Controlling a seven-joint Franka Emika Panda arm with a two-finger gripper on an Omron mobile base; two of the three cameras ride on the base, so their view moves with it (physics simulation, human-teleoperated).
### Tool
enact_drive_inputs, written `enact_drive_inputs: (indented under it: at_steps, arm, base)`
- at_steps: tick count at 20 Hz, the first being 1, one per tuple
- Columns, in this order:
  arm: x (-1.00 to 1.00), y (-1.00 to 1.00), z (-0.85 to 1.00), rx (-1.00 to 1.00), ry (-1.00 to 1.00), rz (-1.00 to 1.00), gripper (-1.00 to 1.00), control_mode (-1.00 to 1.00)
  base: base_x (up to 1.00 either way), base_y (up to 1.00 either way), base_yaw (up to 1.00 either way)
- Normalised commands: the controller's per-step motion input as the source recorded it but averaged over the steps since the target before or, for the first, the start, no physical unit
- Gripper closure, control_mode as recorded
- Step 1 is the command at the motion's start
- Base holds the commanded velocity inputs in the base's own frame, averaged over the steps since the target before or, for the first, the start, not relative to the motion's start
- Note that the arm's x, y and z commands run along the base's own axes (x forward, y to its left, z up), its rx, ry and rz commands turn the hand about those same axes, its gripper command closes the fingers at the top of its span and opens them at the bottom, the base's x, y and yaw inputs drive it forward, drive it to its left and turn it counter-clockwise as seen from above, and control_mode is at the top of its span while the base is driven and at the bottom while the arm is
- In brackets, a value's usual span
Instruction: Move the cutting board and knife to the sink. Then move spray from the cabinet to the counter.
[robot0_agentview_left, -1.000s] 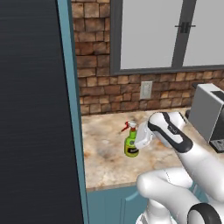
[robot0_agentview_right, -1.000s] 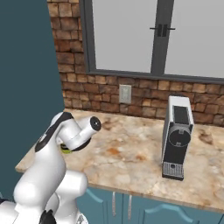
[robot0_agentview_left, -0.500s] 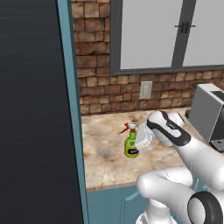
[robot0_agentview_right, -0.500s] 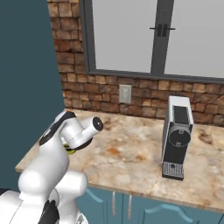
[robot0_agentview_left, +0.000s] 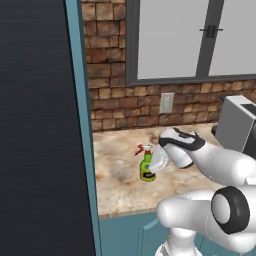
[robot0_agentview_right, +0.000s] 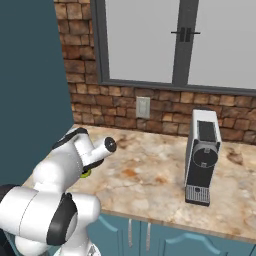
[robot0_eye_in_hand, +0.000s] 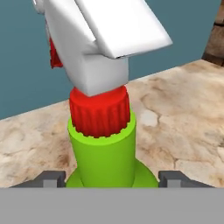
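While upright on the beige stone counter (robot0_agentview_left: 117, 150), green spray bottle (robot0_eye_in_hand: 103, 144) with its red collar and white trigger head held at the shoulder by the gripper (robot0_eye_in_hand: 111, 177). Jaws spread wide, one dark fingertip (robot0_eye_in_hand: 54, 177) either side of the bottle's flared shoulder, against it and holding it. Judged as just before the release at the end of the second half of the task: spray out of the cabinet, still held.

To finish well: open the jaws further to let go and lift straight up along the bottle's axis, no sideways drift, since the trigger head overhangs the neck and could catch a finger and tip the bottle. Swing away only once clear of the trigger.

Just left of the spray, teal cabinet panel (robot0_agentview_left: 82, 125); little room that way. Behind the spray, brick wall with a pale outlet (robot0_agentview_right: 143, 106). Well to the right of the spray, grey coffee machine (robot0_agentview_right: 202, 155), apart from the exit path.
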Motion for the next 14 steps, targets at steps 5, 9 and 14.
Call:
enact_drive_inputs:
  at_steps: [5, 9, 14]
  arm:
    - [0.15, 0.0, -0.19, 0.0, -0.02, -0.01, 1.0, -1.0]
    - [0.08, 0.0, -0.23, 0.0, -0.04, 0.0, 1.0, -1.0]
    - [-0.06, 0.0, 0.0, 0.0, -0.03, 0.0, 1.0, -1.0]
  base:
    - [0.0, 0.0, 0.0]
    - [0.0, 0.0, 0.0]
    - [0.0, 0.0, 0.0]
